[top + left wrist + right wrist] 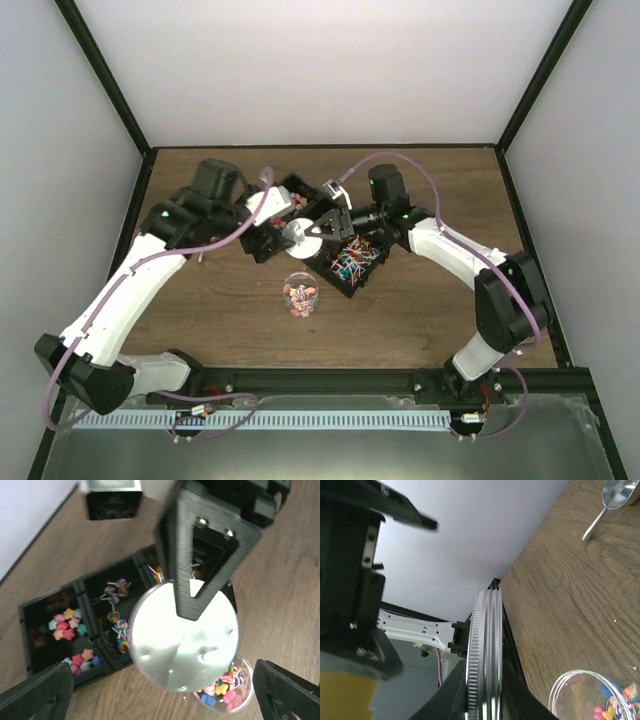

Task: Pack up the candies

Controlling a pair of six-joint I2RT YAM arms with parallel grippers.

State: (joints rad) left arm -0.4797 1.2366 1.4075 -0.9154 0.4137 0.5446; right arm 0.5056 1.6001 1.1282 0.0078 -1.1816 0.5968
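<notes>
1. Two arms meet over the middle of the wooden table. The right gripper is clamped on a round silver lid.
2. From the left wrist camera, one black finger of that gripper lies flat across the lid's bare, shiny face. The right wrist camera shows the lid edge-on with its ribbed rim, pinched between the two fingers.
3. The lid is held in the air, tilted, above the near edge of a black tray with several compartments. It is not on the jar.
4. The left gripper hovers just beside the lid with its fingers spread wide, holding nothing.
5. The clear round jar stands upright and uncovered on the table, nearer the arm bases than the lid.
6. Some candies lie in the bottom of the jar, in pink, red, blue and yellow.
7. More candies sit in the tray. Star-shaped pieces are in one compartment and swirled lollipops on sticks in the next.
8. A metal scoop lies on the table, well apart from the jar.
</notes>
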